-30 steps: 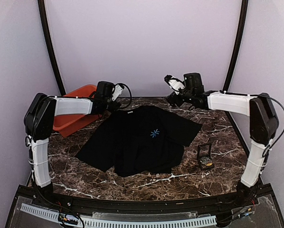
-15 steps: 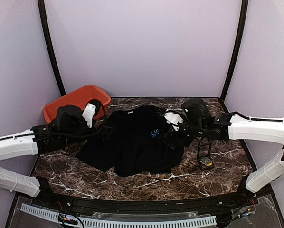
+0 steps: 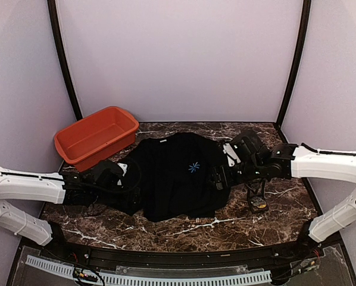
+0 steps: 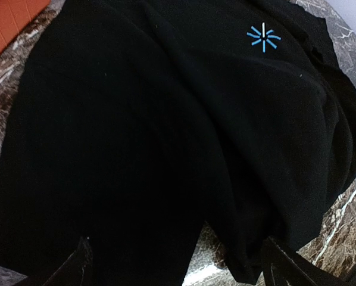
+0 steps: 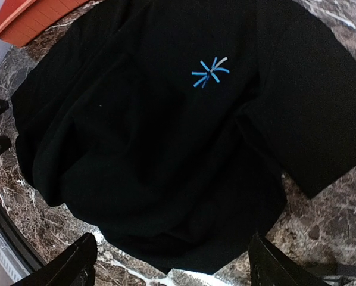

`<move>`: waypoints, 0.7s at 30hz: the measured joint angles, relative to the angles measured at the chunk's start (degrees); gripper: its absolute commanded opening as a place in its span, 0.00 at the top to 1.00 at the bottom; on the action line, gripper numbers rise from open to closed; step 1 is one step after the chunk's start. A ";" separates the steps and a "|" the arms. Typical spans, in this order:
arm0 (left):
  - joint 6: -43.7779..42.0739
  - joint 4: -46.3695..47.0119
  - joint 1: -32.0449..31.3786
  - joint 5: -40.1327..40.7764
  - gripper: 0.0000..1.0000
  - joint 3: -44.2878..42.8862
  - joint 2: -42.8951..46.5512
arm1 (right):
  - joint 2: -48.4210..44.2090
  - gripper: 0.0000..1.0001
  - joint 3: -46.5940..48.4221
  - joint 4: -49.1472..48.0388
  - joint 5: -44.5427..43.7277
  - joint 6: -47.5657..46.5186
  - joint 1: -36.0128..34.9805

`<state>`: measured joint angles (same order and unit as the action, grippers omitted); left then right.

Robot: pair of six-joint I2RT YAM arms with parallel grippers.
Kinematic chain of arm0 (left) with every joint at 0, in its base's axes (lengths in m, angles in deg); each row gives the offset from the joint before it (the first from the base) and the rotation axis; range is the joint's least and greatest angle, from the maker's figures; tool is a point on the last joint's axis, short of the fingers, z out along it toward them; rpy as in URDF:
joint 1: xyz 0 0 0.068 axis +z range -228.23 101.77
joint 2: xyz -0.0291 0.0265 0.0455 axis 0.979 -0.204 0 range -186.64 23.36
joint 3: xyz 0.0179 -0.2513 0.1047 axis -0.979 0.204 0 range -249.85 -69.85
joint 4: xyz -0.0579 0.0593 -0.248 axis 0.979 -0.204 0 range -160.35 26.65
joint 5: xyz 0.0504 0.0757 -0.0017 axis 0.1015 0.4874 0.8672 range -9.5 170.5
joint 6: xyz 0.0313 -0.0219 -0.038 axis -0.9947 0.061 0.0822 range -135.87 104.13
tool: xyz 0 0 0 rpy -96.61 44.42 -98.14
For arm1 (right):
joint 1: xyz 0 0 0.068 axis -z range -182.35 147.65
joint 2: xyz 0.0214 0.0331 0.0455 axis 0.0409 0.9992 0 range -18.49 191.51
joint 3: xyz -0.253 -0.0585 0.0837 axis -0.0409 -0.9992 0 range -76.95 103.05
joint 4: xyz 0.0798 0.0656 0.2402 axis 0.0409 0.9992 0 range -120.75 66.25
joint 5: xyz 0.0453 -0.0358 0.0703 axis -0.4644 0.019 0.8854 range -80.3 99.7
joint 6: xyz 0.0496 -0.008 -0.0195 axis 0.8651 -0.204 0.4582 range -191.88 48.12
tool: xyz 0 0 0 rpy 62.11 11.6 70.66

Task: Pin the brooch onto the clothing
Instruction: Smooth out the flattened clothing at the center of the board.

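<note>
T-shirt (image 3: 172, 185) spread on table (image 3: 166, 229) | left jaws apart | right jaws apart

You worked in a robot test booth, not a home. Plain lilac walls (image 3: 178, 53) closed in the marble-patterned table (image 3: 184, 229) on three sides. Two black poles (image 3: 62, 59) rose behind the table's far corners. Two white arms (image 3: 29, 186) reached in over the table, and a slotted cable duct (image 3: 148, 277) ran along its near edge.

The brooch (image 3: 259, 204) in the black case (image 3: 261, 209) is too small to tell its details.
</note>
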<state>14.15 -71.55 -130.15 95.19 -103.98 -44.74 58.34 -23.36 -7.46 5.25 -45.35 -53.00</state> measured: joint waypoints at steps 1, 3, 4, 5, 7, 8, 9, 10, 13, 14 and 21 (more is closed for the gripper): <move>0.90 0.39 -0.17 -0.46 0.05 0.00 -1.25 | 0.11 0.15 0.00 0.61 -0.02 1.25 0.00; 2.71 1.53 -0.50 -1.81 0.07 0.07 -3.63 | 0.31 0.15 -0.02 2.05 0.22 4.28 -0.04; 3.58 2.16 -0.68 -2.43 0.08 0.15 -4.39 | 0.31 0.15 -0.07 2.47 0.57 5.40 -0.07; 4.26 2.75 -0.76 -3.21 0.08 0.22 -4.98 | 0.28 0.15 -0.28 2.71 0.90 6.71 -0.13; 5.40 3.78 -0.85 -4.37 0.08 0.33 -5.64 | 0.07 0.15 -1.27 2.78 1.81 8.96 -0.39; 5.97 4.09 -0.90 -4.92 0.08 0.33 -5.84 | -0.09 0.15 -2.01 2.89 2.16 9.99 -0.59; 6.51 4.35 -1.03 -5.46 0.07 0.35 -5.95 | -0.26 0.15 -2.84 3.08 2.56 10.95 -0.79; 6.97 4.74 -1.14 -6.01 0.07 0.35 -5.97 | -0.35 0.15 -3.61 3.41 3.06 11.85 -0.96; 8.17 5.42 -1.73 -7.26 0.07 0.35 -5.86 | -0.35 0.15 -5.95 3.58 4.76 13.97 -1.44; 8.39 5.38 -1.99 -7.50 0.06 0.35 -5.62 | -0.33 0.15 -6.54 3.52 5.31 14.51 -1.62; 9.20 4.70 -3.15 -8.59 0.05 0.39 2.86 | 2.93 0.14 -8.15 1.53 8.66 17.73 -3.72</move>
<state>23.35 -66.86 -133.30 86.60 -103.59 -41.88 61.27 -31.52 -5.93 13.90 -27.63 -56.71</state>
